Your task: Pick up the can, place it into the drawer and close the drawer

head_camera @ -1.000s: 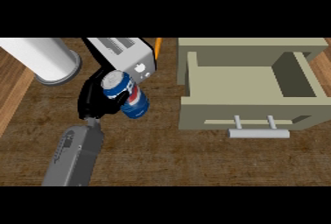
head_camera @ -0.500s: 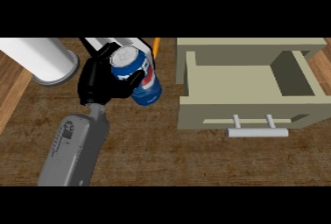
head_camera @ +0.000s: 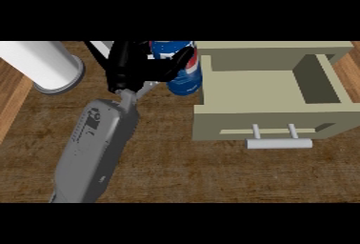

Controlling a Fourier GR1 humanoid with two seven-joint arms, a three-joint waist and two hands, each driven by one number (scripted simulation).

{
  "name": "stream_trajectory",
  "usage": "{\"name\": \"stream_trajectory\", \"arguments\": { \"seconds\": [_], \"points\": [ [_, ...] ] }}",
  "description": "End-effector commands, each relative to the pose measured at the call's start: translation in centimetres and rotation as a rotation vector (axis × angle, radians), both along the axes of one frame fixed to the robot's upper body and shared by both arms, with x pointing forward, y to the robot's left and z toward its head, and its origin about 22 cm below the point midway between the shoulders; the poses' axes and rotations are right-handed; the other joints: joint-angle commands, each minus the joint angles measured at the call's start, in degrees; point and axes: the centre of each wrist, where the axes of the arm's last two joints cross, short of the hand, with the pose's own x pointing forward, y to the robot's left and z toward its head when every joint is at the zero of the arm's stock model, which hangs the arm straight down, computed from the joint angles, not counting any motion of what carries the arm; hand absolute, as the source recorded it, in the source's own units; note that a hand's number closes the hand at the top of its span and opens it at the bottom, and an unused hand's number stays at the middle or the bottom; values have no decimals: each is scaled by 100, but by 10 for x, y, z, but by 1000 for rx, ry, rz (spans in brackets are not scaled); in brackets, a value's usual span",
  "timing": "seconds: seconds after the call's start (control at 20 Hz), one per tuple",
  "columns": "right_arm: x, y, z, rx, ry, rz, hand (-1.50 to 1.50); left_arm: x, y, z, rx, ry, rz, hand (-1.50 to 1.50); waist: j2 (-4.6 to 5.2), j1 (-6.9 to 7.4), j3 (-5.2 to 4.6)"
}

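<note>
A blue can (head_camera: 185, 76) with red and white markings is held up just left of the open drawer's left wall, near the view's top. My left hand (head_camera: 135, 66) is curled round it from the left and hides much of its side. Its grey forearm (head_camera: 98, 143) comes in from the lower left. The beige drawer (head_camera: 267, 125) stands pulled out at the right, its inside bare, with a pale bar handle (head_camera: 279, 142) on its front. The right hand does not show.
A white cylinder (head_camera: 41, 66) stands at the upper left on the wooden counter (head_camera: 211, 176). A light-coloured appliance (head_camera: 103, 47) is mostly hidden behind the hand at the top.
The left hand has carried the can upward in the view and to the right, from beside the appliance to next to the drawer's left wall. The drawer has not moved.
</note>
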Motion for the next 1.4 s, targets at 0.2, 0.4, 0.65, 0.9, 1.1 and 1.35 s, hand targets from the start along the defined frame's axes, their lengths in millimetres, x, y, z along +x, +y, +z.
{"name": "stream_trajectory", "arguments": {
  "seconds": [0.2,0.4,0.65,0.9,1.1,1.35],
  "points": [
    [-3,5,6,7,-7,1,-150,16,-35,31,46,-23,-1,150,3,-13,-1],
    [21,10,7,12,2,37,-150,22,-72,36,42,-13,27,150,37,-110,0],
    [6,0,-2,7,3,17,-150,38,-77,51,44,-4,3,150,24,-104,1],
    [16,-4,-5,20,-25,24,-150,46,-91,52,69,-7,-11,150,33,-130,2],
    [10,1,7,8,-10,12,-150,44,-107,61,70,33,-6,150,29,-179,2],
    [17,11,4,5,-25,37,-150,41,-124,62,85,34,-20,150,51,-301,6]
  ]
}}
